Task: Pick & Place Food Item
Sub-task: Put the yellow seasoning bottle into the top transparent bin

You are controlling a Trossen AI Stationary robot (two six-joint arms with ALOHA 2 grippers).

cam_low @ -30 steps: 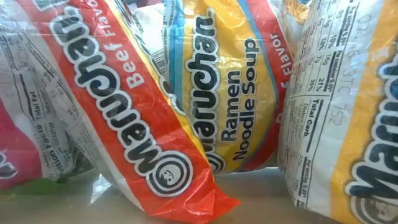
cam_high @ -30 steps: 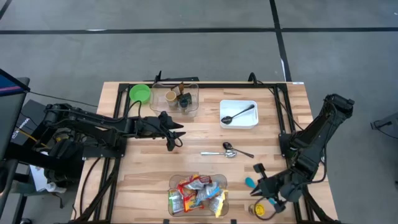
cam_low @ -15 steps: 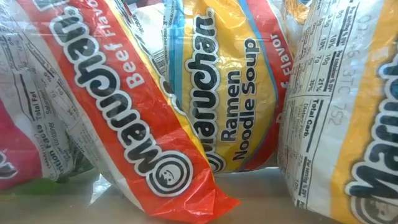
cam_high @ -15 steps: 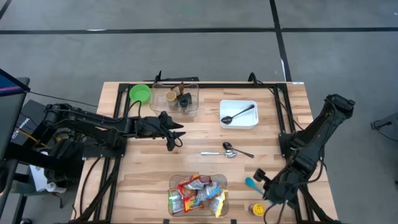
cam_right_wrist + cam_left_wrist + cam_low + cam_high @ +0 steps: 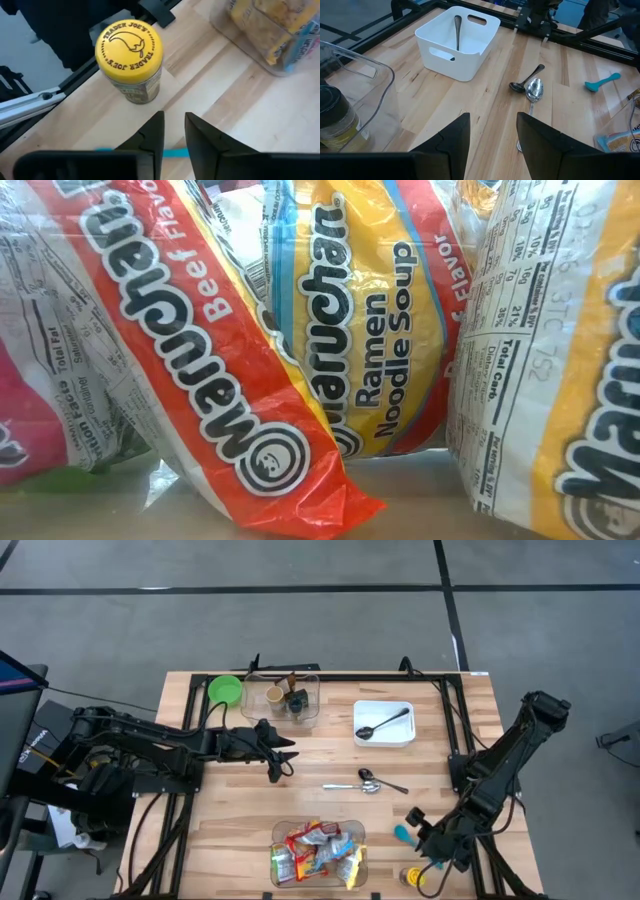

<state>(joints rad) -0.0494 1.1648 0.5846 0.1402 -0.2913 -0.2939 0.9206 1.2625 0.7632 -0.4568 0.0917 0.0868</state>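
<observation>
Right tool [image 5: 421,839] low over desk [image 5: 240,810] near-right corner, fingers [image 5: 150,132] slightly parted, holding nothing. Yellow-lid jar [image 5: 131,60] upright just beyond fingertips, not touching; teal scoop [image 5: 402,833] just beside. Left tool [image 5: 283,758] hovers mid-desk, half open, empty. Clear bin of ramen packs [image 5: 317,855] at near edge; white bin [image 5: 385,722] with spoon well apart.
</observation>
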